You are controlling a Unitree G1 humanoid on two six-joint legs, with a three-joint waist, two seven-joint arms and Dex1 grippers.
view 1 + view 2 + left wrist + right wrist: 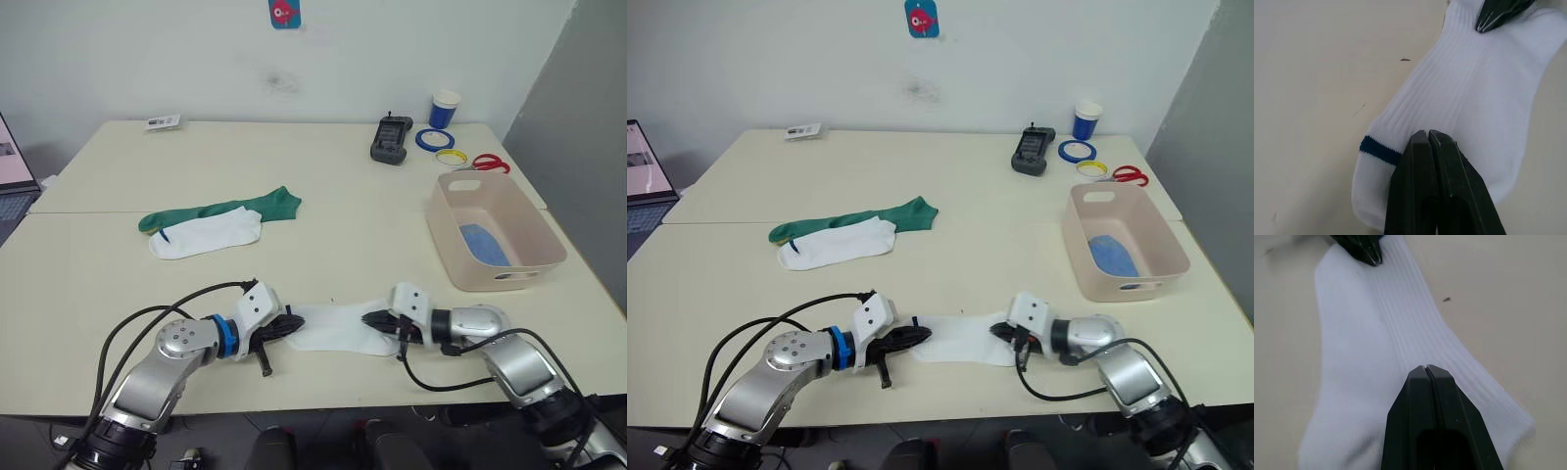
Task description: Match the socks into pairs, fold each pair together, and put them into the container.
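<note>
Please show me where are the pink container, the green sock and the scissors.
pink container point(541, 223): left eye view, on its right wall.
green sock point(257, 205): left eye view, on its middle part.
scissors point(491, 164): left eye view, on the red handles.

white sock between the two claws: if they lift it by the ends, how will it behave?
The white sock lies flat and thin on the table, so it is probably floppy and would sag between the left claw and right claw. It looks light. The ribbed knit probably grips rather than slips.

green sock point(257, 206) partly under white sock point(208, 235), laptop point(14, 186) cropped
</note>
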